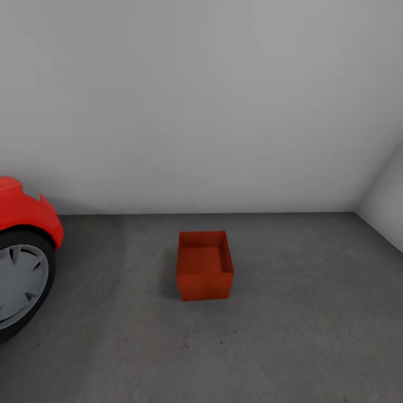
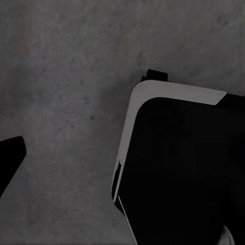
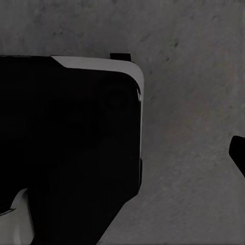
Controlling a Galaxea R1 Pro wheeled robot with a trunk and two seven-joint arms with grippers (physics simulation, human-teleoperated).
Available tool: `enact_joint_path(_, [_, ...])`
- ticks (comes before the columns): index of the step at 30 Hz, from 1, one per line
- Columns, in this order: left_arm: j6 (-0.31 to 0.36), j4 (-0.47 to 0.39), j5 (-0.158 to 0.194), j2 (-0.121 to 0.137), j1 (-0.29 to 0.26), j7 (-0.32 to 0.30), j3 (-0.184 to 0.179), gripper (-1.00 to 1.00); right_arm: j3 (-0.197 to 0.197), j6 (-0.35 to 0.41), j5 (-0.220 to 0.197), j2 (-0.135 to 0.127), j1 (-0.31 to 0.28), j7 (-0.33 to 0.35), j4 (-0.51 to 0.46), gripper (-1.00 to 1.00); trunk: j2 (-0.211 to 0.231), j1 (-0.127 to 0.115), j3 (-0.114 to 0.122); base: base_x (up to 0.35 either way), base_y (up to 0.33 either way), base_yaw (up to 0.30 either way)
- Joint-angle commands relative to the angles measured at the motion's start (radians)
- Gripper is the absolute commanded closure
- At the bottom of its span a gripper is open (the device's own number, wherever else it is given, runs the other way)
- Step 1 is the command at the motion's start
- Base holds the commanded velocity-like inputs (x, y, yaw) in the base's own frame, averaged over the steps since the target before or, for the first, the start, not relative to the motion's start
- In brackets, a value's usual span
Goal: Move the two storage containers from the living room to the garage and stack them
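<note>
One orange-red storage container (image 1: 205, 266) stands upright and empty on the dark grey concrete floor (image 1: 291, 336) of the garage, a little ahead of me and near the white back wall. Nothing is stacked on it or in it. In the left wrist view one dark fingertip (image 2: 11, 155) sits at the picture's edge over bare concrete. The right wrist view has a dark fingertip (image 3: 239, 153) at its edge in the same way. Nothing lies between the fingers of either gripper, and both hang beside my base, well short of the container.
The red car (image 1: 25, 215) with its front wheel (image 1: 19, 285) stands at the left, about two container-lengths from the bin. A white side wall (image 1: 386, 201) closes the right. My black, white-edged base (image 2: 178, 168) (image 3: 71, 148) fills part of both wrist views.
</note>
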Motion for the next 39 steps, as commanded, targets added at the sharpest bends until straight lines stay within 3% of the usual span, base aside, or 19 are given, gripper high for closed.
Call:
enact_joint_path(1, [-0.002,0.0,0.008,0.0,0.0,0.002,-0.009,-1.0,0.008,-0.006,-0.008,0.0,-0.001,-0.001,0.003,-1.0,-0.001,0.0,0.0,0.0,0.0,0.0])
enact_joint_path(39, [-0.002,0.0,0.007,0.0,0.0,0.002,-0.009,-1.0,0.007,-0.006,-0.016,0.014,-0.002,0.004,0.005,-1.0,-0.001,0.0,0.062,0.0,0.0,0.0])
